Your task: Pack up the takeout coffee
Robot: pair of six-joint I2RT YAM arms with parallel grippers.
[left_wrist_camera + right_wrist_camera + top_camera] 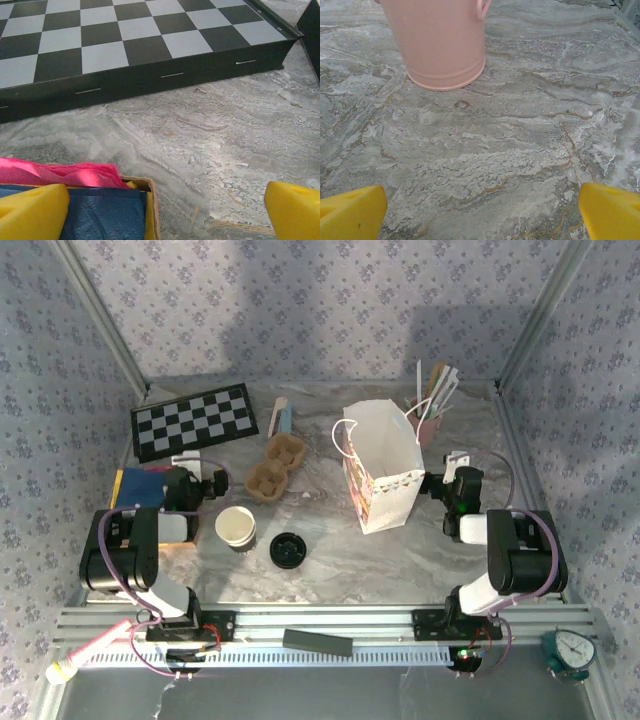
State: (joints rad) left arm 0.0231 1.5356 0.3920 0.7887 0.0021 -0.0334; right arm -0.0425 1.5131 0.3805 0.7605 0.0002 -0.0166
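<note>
Worktop (330,580) of grey marbled pattern fills the overhead view. The takeout coffee's round black lid lies loose on it at front centre. It is just right of the lidless cup (236,527) with a white inside and left of an upright white paper bag (383,475). A brown cup carrier (275,466) lies behind the cup and the lid. A checkerboard (194,420) sits at the back left and a pink bucket (428,427) holding utensils at the back right. The left claw (198,468) sits low beside a box of napkins (140,486), apart from the coffee. The right claw (452,464) rests to the right of the bag.

From the left wrist, the yellow fingers (32,212) are spread wide with nothing between them. Bare worktop and the checkerboard's dark edge lie ahead, and the corner of the box with pink and blue napkins shows at lower left.

From the right wrist, the yellow fingertips (351,212) are likewise spread wide and empty over bare worktop. The pink bucket stands ahead of them, apart.
</note>
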